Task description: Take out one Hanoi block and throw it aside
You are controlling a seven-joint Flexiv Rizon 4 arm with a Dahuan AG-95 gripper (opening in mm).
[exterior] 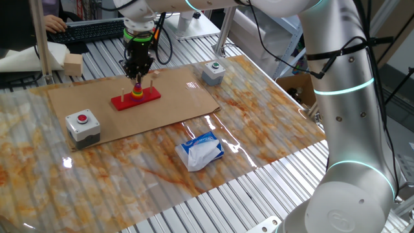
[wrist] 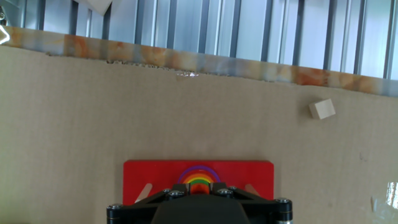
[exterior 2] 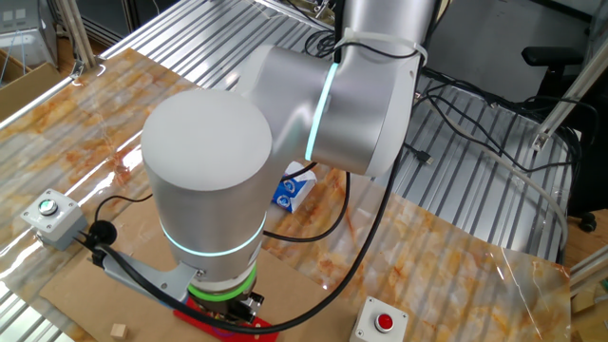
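Observation:
The ring stack (exterior: 138,92) stands on a peg of the flat red base (exterior: 150,97), on the cardboard sheet. My gripper (exterior: 137,80) hangs straight over it, fingertips at the top of the stack. In the hand view the gripper (wrist: 199,190) fills the bottom edge. The stack shows there as nested coloured arcs, with a thin purple arc (wrist: 199,167) outermost. An orange-red ring fills the narrow gap between the fingers. I cannot tell whether the fingers press on a ring. The Hanoi block cannot be made out on its own. The arm hides the stack in the other fixed view.
Two bare wooden pegs (exterior: 121,86) flank the stack on the base. A grey box with a red button (exterior: 83,124) sits at the cardboard's front left. Another grey button box (exterior: 213,72) is at the back right. A blue-white packet (exterior: 200,150) lies in front. A small wooden cube (wrist: 322,109) lies on the cardboard.

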